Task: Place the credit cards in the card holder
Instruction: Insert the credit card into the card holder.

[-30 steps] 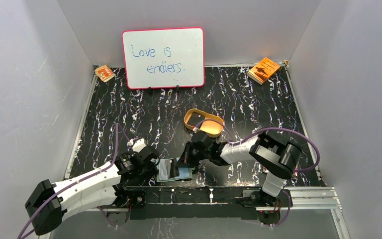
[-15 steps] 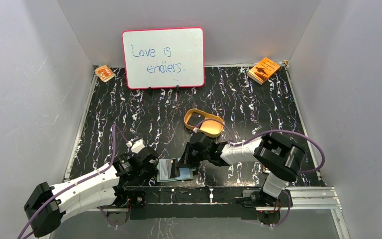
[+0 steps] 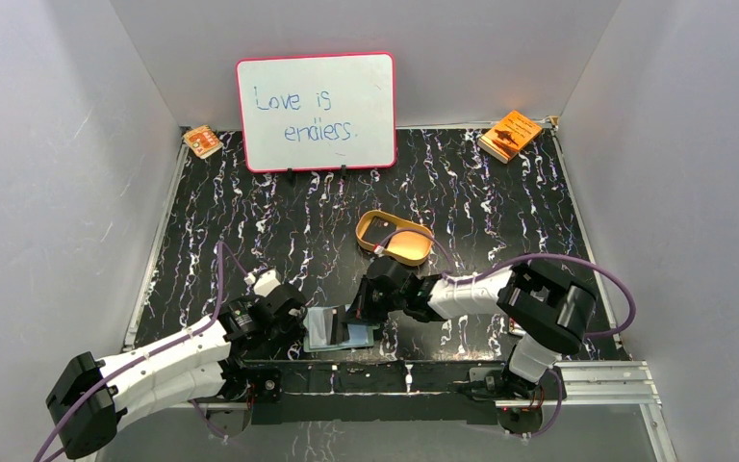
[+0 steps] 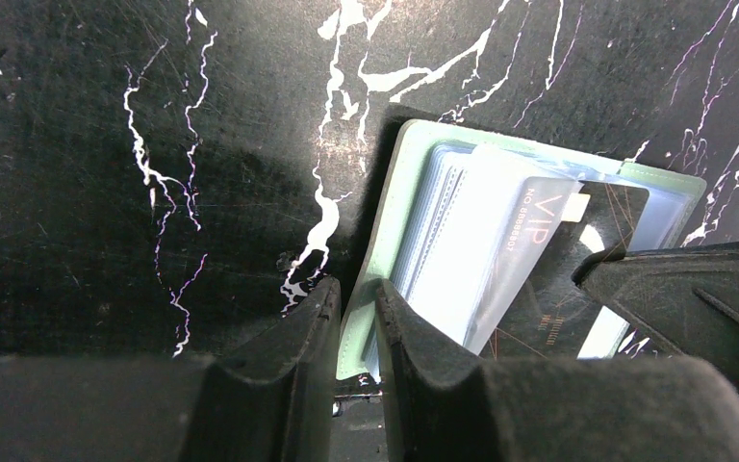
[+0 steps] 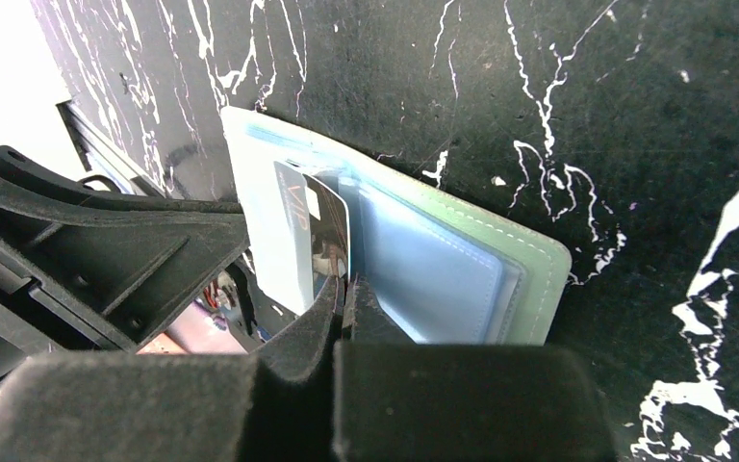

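Card holder (image 3: 319, 329) at table (image 3: 500, 202) edge

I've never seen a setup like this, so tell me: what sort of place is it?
Probably a robot test booth in a lab: two robot arms bolted to a marble-patterned table, plain grey walls boxing it in, and a handwritten whiteboard.
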